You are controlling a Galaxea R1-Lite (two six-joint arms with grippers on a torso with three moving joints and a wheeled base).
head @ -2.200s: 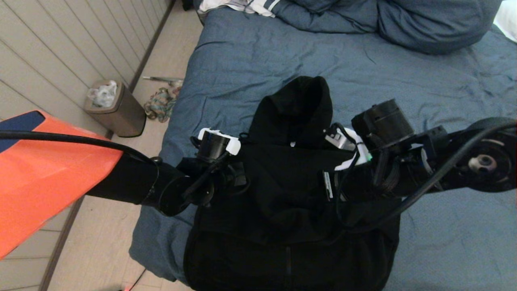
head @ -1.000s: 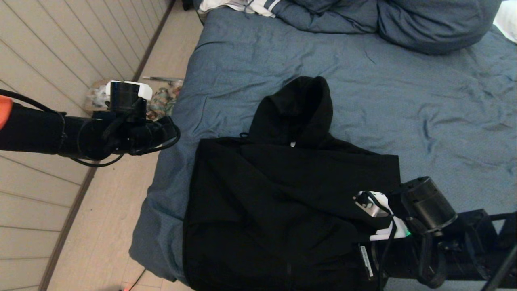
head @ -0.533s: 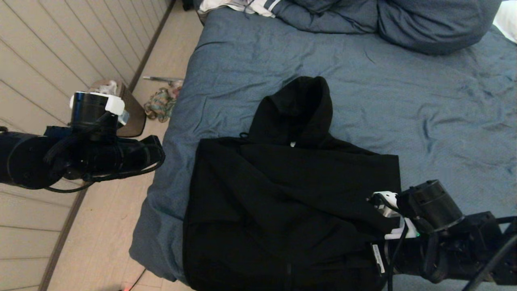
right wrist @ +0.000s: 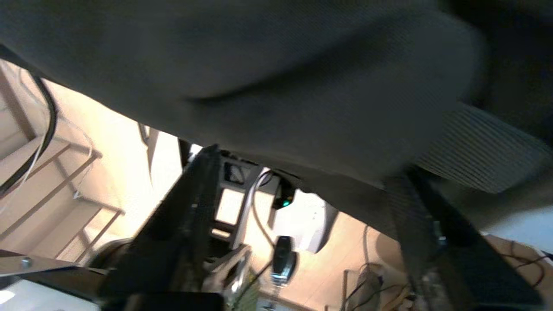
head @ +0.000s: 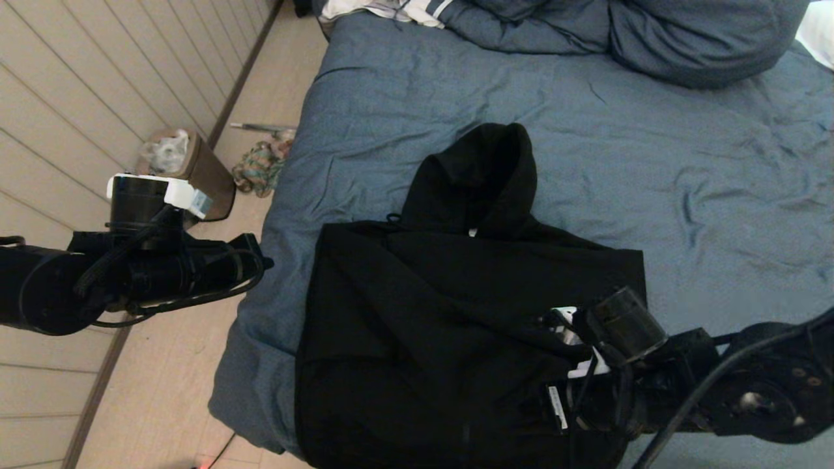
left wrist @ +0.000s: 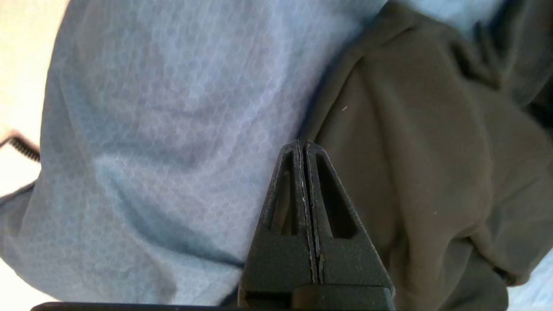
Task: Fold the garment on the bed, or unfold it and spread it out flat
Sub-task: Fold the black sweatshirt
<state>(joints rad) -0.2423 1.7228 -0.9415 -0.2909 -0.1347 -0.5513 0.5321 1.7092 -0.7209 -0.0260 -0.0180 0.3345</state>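
The hoodie point(head: 456, 312) lies at the bed's point(head: 586, 130) near edge; right gripper point(right wrist: 302, 190) jaws wide at its hem, left gripper point(left wrist: 305, 144) (jaws pressed together) beside the bed's left edge.

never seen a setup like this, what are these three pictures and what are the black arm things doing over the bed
It is a two-armed robot. The wide picture comes from a camera on its head, looking down at the bed. The other two come from cameras on its wrists, behind the fingers. On the blue duvet lies a black hooded sweatshirt, folded, hood pointing away. The left gripper hangs beside the bed's edge, fingers shut, holding nothing. The right gripper is at the sweatshirt's near right corner, fingers spread, with the fabric just ahead of them. A bin stands on the floor.
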